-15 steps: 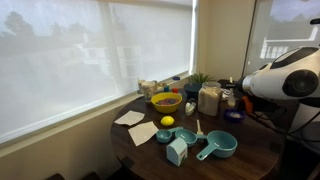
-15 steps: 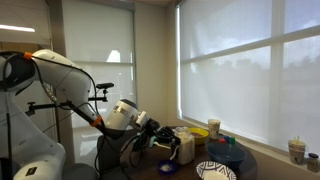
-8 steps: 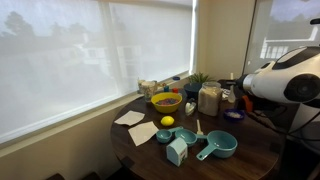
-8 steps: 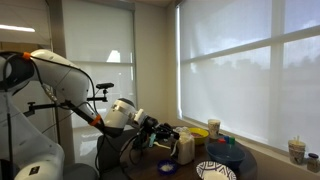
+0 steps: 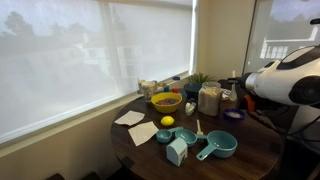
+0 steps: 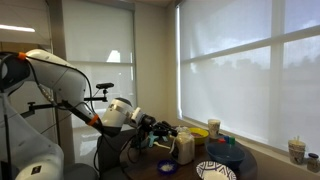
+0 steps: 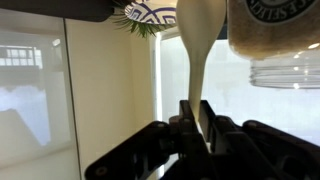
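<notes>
wrist view: gripper clamped nearly shut on the shaft of a cream utensil; its far end is cut off by the frame. jar just right of it, contact cannot be told. in an exterior view the gripper sits over the right edge of the table. judged step: utensil grasped and carried. next move calls for a steady grip and clearance past the jar.
</notes>
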`<state>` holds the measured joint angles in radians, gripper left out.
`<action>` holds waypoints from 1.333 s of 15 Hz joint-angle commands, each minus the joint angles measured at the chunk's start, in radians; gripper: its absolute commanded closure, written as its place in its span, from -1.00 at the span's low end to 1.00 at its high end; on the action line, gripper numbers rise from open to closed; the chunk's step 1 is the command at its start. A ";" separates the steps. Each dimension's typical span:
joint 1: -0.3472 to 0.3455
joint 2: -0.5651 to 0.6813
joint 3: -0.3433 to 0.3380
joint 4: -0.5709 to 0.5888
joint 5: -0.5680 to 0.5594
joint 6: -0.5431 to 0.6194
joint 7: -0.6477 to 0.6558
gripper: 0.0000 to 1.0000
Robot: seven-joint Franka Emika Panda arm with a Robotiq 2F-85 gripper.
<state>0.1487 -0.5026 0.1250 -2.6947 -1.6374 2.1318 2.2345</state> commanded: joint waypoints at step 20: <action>0.005 -0.034 -0.139 0.059 0.705 0.018 -0.351 0.94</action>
<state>0.1625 -0.5194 -0.0008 -2.6634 -1.0991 2.1399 1.9765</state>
